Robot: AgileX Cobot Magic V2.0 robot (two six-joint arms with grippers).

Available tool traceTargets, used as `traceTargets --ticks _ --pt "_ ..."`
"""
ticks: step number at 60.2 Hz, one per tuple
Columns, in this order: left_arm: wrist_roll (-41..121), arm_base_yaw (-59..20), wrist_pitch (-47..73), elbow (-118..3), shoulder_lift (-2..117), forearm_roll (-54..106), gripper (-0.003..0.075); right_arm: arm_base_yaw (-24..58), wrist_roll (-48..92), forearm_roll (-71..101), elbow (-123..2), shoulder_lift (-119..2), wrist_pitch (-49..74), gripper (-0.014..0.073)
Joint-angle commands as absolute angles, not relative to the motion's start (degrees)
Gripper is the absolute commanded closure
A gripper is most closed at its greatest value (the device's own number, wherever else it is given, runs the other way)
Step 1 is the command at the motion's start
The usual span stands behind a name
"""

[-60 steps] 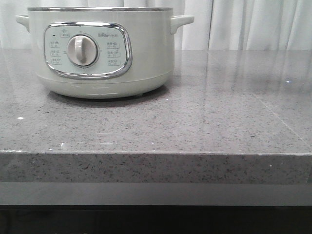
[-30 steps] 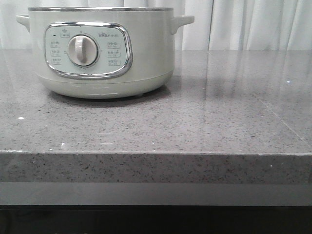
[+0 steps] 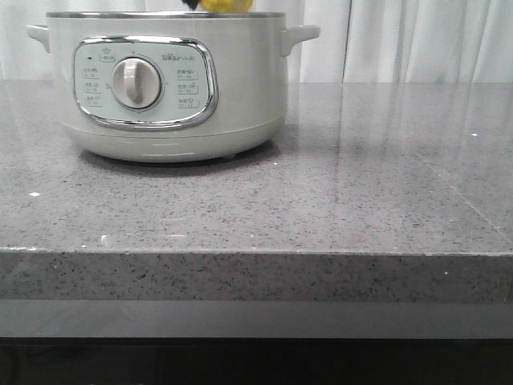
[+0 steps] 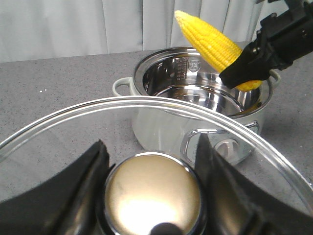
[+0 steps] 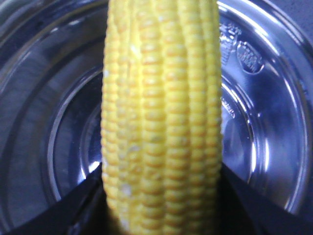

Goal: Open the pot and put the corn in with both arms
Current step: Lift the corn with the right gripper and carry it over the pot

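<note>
- While the front view is mostly grey speckled countertop [image 3: 321, 200] with white curtains [image 3: 417, 40] behind, the pot [image 3: 240, 88] sits far left on it, dial and chrome panel facing the camera. A bit of yellow corn [image 3: 227, 5] pokes in just above the metal rim. Loads of bare stone to the pot's right and in front, up to the counter's front edge.
- Over on the left wrist view, the left gripper [image 4: 151, 161] is clamped on the brass knob [image 4: 154, 193] of the glass lid [image 4: 234, 132], one finger each side, lid held well away from the pot. Behind it the pot is open, shiny steel bowl showing. The right gripper [image 4: 247, 73] pinches the corn's fat end, cob tilted with its tip up, hanging over the opening near the rim.
- Right wrist view: corn fills the middle, a dark finger [image 5: 68, 205] squeezing each side, steel bowl directly below, not touching as far as I can tell.
</note>
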State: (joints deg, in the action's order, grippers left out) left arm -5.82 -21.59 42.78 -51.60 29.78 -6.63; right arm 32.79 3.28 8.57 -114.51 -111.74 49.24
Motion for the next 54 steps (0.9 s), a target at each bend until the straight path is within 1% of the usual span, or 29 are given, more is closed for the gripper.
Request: traceTargets --ticks 1,9,33,37,43,47,50,54 --pt "-6.18 -21.47 34.44 -53.68 29.85 -6.75 0.0482 32.86 3.88 9.35 -116.70 -109.58 45.31 0.0225" --pt "-6.18 -21.47 34.44 -53.68 29.85 -6.75 0.0482 32.97 3.88 9.35 -116.64 -110.53 45.92 0.0207" --pt "-6.18 -21.47 34.44 -53.68 29.85 -6.75 0.0482 32.97 3.92 9.35 -116.64 -110.74 48.40 0.0203" --pt "-6.18 -21.47 34.44 -53.68 29.85 -6.75 0.0482 32.97 3.92 9.35 -116.64 -110.74 48.42 0.0170" --pt "-6.18 -21.47 34.44 -53.68 29.85 -6.75 0.0482 32.97 3.92 9.35 -116.64 -110.74 48.42 0.0068" --pt "-6.18 -21.47 34.44 -53.68 29.85 -6.75 0.0482 32.97 3.92 9.35 -116.64 -110.74 48.42 0.0022" --pt "-6.18 -21.47 34.44 -53.68 29.85 -6.75 0.0482 32.97 3.92 9.35 -116.64 -110.74 48.36 0.0005" --pt "-6.18 -21.47 34.44 -53.68 29.85 -6.75 0.0482 32.97 3.92 9.35 -116.64 -110.68 48.17 0.0009"
